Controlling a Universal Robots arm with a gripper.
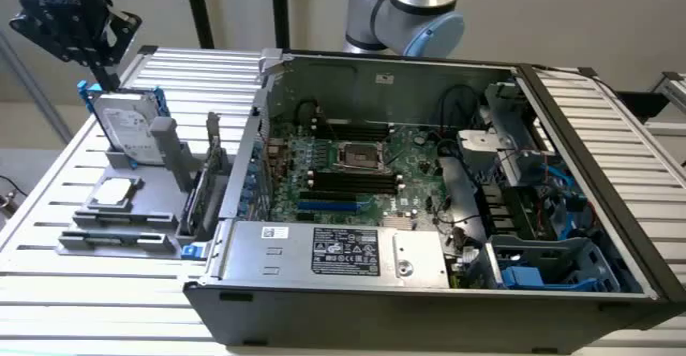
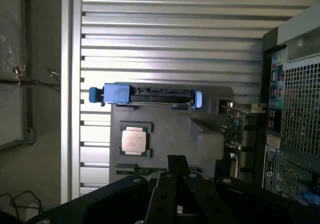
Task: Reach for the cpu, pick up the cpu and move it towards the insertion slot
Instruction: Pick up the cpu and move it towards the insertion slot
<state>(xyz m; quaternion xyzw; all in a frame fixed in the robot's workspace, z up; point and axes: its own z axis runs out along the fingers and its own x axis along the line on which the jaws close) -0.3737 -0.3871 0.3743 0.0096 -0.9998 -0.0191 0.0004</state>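
The cpu (image 1: 115, 193), a small square chip with a silvery top, lies flat in a grey holder (image 1: 80, 235) at the exterior view's left, outside the computer case. The wrist view shows the cpu (image 2: 134, 140) from above in the holder (image 2: 170, 129). My gripper (image 1: 111, 85) hangs high over the holder's far end, just above the upright hard drive (image 1: 128, 127), well apart from the chip. Its fingers (image 2: 172, 166) are pressed together with nothing between them. The insertion slot (image 1: 359, 157), a dark square socket in a shiny bracket, sits on the motherboard inside the case.
The open computer case (image 1: 429, 300) takes up the middle and the exterior view's right of the slatted metal table (image 1: 64, 292). An upright card (image 1: 209, 171) stands between the holder and the case wall. The hard drive's blue rails (image 2: 116, 93) are fitted on the upright drive.
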